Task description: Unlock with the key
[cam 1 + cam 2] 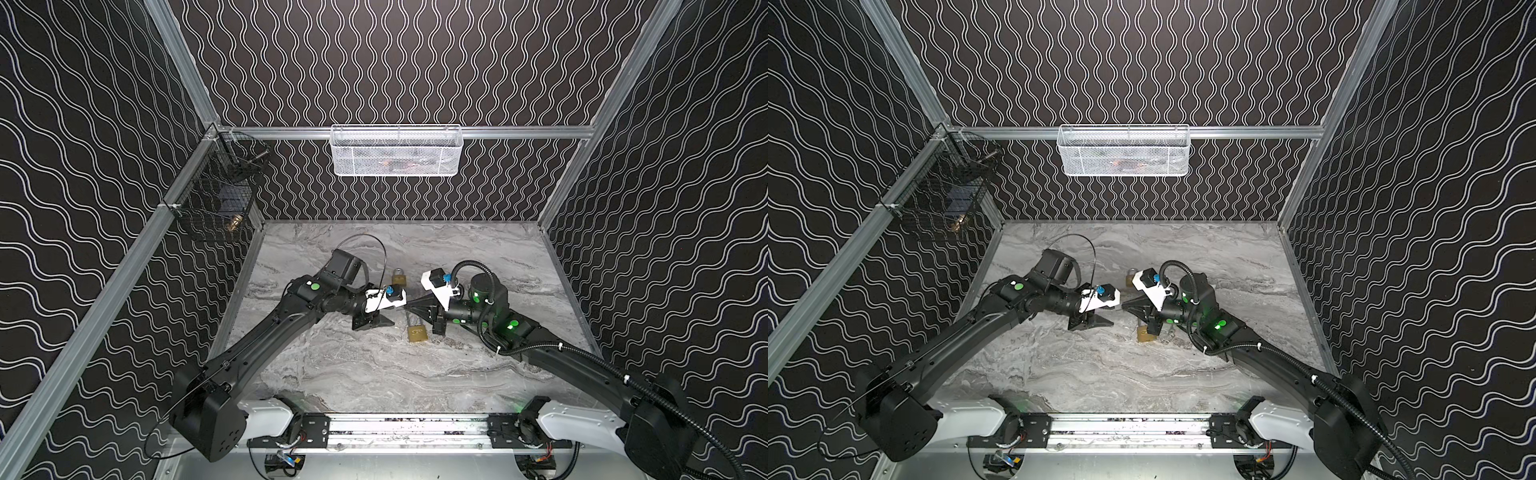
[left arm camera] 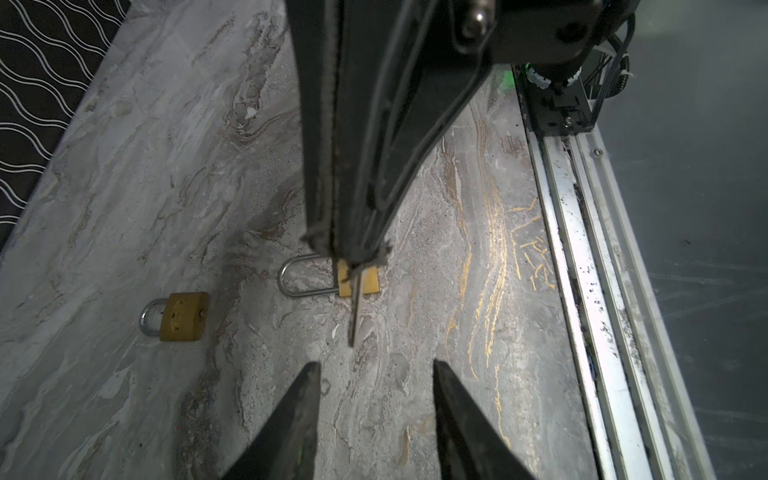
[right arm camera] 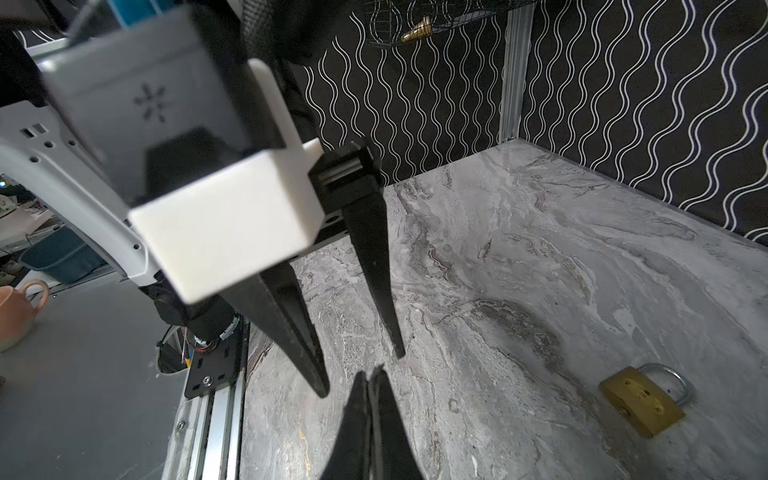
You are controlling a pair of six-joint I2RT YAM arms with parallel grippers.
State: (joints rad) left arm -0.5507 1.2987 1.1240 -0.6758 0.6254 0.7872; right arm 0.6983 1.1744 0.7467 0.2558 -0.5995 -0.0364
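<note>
Key pinched blade-out in my closed right gripper, so it can be aimed at the long-shackled padlock lying nearby on the table; my left gripper stands open, empty, probably to take hold of the key.

key: in right claw | brass padlock: flat | second padlock: flat

Black walls with white wavy lines stand on three sides. The table is grey, swirly stone. A white basket hangs on the back silver bar. A black wire basket hangs on the left.
</note>
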